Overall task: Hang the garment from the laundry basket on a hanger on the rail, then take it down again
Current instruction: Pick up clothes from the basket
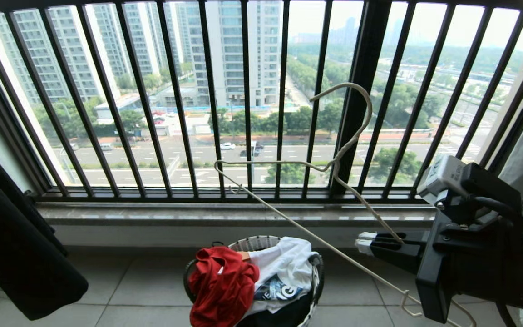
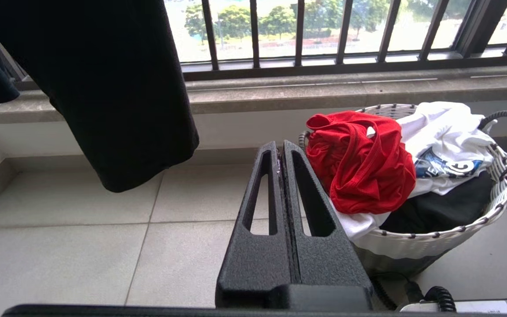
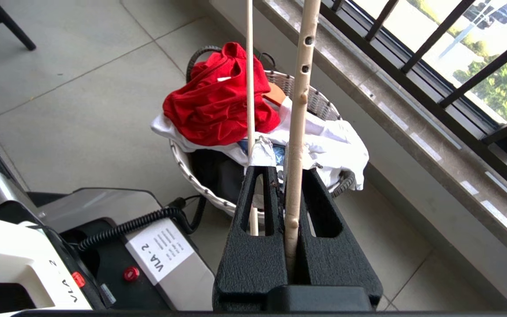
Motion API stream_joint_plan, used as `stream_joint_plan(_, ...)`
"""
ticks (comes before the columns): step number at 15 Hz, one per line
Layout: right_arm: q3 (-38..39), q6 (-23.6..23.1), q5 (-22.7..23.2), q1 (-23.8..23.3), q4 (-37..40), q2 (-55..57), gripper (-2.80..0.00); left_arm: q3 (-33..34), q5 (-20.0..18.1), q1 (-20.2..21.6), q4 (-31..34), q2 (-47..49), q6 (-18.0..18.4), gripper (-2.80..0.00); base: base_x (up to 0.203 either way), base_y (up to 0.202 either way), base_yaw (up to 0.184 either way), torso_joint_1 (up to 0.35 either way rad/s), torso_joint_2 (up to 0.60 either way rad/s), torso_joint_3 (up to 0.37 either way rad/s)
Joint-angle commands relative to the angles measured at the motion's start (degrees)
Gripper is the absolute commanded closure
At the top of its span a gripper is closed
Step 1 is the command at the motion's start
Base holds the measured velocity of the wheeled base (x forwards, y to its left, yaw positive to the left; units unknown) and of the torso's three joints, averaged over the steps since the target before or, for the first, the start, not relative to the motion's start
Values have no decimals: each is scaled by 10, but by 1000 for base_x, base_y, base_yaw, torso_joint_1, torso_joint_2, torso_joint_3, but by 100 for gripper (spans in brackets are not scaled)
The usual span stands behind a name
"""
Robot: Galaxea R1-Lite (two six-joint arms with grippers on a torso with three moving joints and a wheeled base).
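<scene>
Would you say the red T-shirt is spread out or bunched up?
Bunched up: the red T-shirt lies crumpled atop the laundry basket, not yet hung.

Red garment (image 1: 223,284) crumpled atop white basket (image 2: 429,240).

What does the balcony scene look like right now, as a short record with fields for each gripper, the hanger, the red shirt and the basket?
right gripper: shut on the cream wire hanger, held in front of the balcony railing
left gripper: shut, empty, beside the basket
red T-shirt: crumpled on top of the laundry basket, not yet on the hanger
also in basket: white garment, dark garment underneath
rail: not in view
</scene>
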Motion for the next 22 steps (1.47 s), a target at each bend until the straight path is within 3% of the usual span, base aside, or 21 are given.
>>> stream_joint_plan(1, -1, 1, 0, 0, -14, -7, 0, 0, 0, 0, 0, 0, 0, 0, 0, 0, 0, 2, 6, -197)
stream_joint_plan(22, 9, 21, -3, 0, -81, -10, 0, 0, 0, 0, 1, 1, 4, 0, 0, 0, 0, 4, 3, -197)
